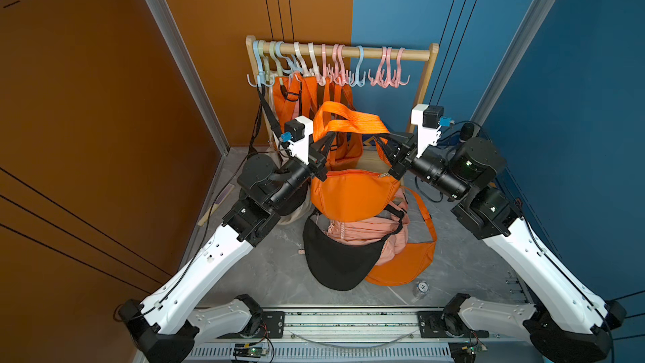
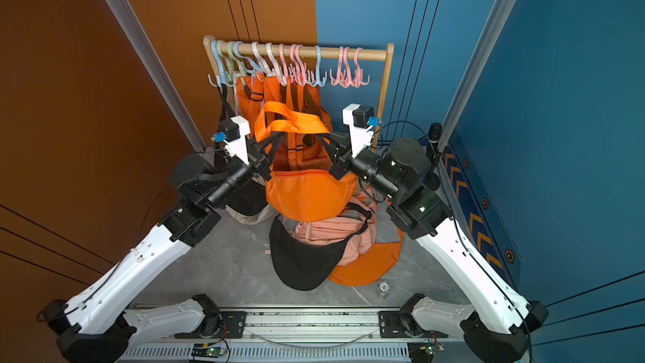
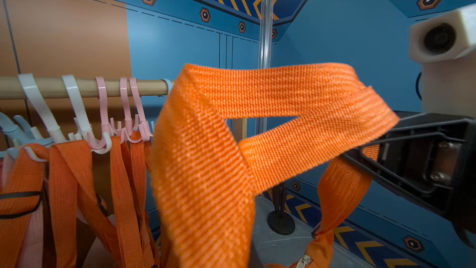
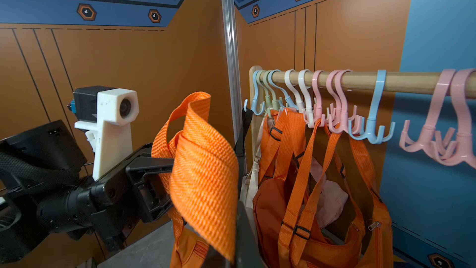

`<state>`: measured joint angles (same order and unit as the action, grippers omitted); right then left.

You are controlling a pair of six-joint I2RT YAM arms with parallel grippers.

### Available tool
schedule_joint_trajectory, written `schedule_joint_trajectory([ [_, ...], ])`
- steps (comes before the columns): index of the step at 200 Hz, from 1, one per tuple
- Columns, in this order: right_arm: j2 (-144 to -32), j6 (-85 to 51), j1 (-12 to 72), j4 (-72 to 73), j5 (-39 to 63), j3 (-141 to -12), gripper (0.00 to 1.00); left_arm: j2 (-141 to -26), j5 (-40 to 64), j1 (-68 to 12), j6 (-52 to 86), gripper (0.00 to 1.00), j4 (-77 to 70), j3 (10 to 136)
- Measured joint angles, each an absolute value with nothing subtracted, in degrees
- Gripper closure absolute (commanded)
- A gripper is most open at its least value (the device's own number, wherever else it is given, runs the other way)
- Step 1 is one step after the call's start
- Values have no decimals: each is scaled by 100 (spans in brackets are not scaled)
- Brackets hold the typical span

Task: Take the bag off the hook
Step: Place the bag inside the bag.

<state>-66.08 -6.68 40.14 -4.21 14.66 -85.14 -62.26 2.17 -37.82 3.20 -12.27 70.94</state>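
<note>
An orange bag (image 1: 352,193) (image 2: 307,193) hangs in the air between my two arms, in front of the wooden rail (image 1: 415,54) with its plastic hooks (image 1: 358,71). Its wide orange strap (image 1: 349,120) (image 3: 257,94) (image 4: 203,171) loops up free of any hook. My left gripper (image 1: 328,138) (image 2: 273,139) is shut on the strap's left end. My right gripper (image 1: 381,142) (image 2: 323,142) is shut on its right end. The strap hides each gripper's own jaws in its wrist view. The right gripper (image 3: 360,155) shows in the left wrist view, and the left gripper (image 4: 154,166) in the right wrist view.
More orange bags (image 1: 300,99) (image 4: 309,202) hang from hooks on the rail's left half; the pink hooks (image 1: 387,75) at the right are bare. On the floor below lie a black bag (image 1: 335,260), a pink bag (image 1: 363,235) and an orange bag (image 1: 405,263). Walls stand close on both sides.
</note>
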Motion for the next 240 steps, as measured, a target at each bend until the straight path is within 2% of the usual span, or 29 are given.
schedule_joint_trajectory([
  [56, -6114, -311, 4827, -821, 1205, -7778, 100, -4510, -746, -3872, 274, 100, -696, 5555],
  [97, -5815, -233, 5273, -1044, 1059, -7148, 100, -3562, -1002, -3929, 132, 100, 246, 5129],
  [144, -5356, -235, 5505, -1092, 864, -6416, 100, -3046, -1046, -4040, -71, 100, 1376, 4847],
  [182, -5354, -235, 5465, -1105, 523, -6069, 100, -3188, -1194, -4040, 143, 100, 1586, 4602],
  [240, -5586, -403, 4906, -1026, 56, -5782, 100, -4421, -1203, -3769, 849, 100, 749, 4386],
])
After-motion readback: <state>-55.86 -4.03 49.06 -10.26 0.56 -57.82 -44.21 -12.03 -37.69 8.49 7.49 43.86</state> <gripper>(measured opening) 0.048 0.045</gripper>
